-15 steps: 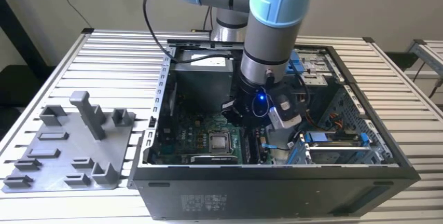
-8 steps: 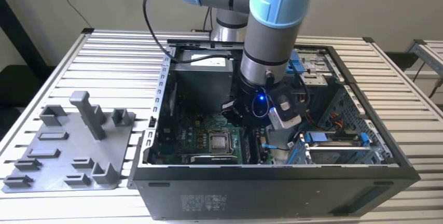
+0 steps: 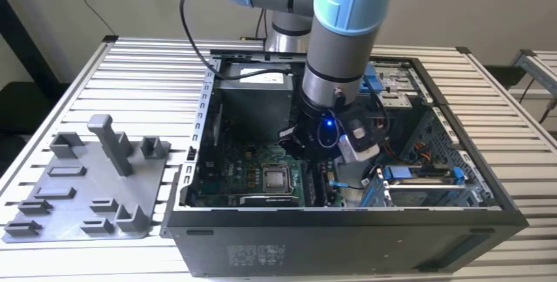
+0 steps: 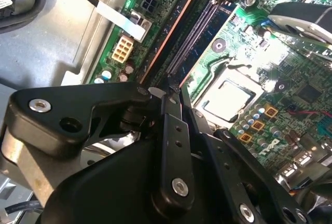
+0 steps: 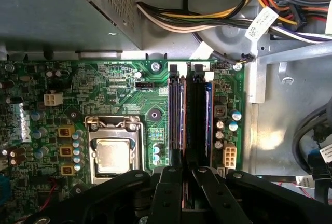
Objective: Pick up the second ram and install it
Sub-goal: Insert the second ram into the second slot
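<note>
Now | computer case (image 3: 209, 99): motherboard (image 5: 114, 89) inside | fingers (image 5: 181, 175) grasping second ram (image 5: 178, 125) over slots (image 5: 196, 115)

The arm (image 3: 335, 47) is built of thick silver-grey tubes joined by rounded joints with light blue caps. A black cable runs from the upper joint and loops beside the lower tube. Near the wrist sits a black housing with a small blue light, and a pale grey block with dark leads hangs off its side. In both wrist views the gripper (image 5: 182, 175) is matte black, made of flat linked bars and broad rounded plates. Silver screw heads and round pivot pins dot the links, and the narrow black fingers (image 4: 174, 99) have small holes.
</note>
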Available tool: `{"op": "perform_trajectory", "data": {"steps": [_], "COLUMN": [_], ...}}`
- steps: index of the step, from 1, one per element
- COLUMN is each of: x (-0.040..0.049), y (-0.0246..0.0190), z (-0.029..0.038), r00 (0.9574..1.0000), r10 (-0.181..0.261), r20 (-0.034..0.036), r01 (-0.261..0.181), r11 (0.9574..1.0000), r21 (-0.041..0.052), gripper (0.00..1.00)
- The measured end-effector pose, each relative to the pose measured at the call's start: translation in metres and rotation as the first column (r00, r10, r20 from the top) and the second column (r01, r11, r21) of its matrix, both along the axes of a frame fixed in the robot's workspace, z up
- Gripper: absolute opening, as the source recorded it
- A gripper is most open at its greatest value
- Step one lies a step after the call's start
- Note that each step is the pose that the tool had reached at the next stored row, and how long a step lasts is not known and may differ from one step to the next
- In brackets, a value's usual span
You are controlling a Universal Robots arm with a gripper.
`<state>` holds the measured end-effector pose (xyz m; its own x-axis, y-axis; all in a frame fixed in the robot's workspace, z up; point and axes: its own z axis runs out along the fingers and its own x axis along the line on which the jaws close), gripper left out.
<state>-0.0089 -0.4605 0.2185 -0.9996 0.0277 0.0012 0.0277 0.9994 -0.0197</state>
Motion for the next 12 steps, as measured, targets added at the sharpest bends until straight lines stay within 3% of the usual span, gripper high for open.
{"op": "perform_trajectory", "data": {"steps": [12], "x": [0.0000], "y": [0.0002], "z": [-0.0029], "r00": [0.9997], "r10": [0.024], "r20": [0.0008], "r01": [-0.024], "r11": [0.9997], "r21": [0.0001], "gripper": [0.14]}}
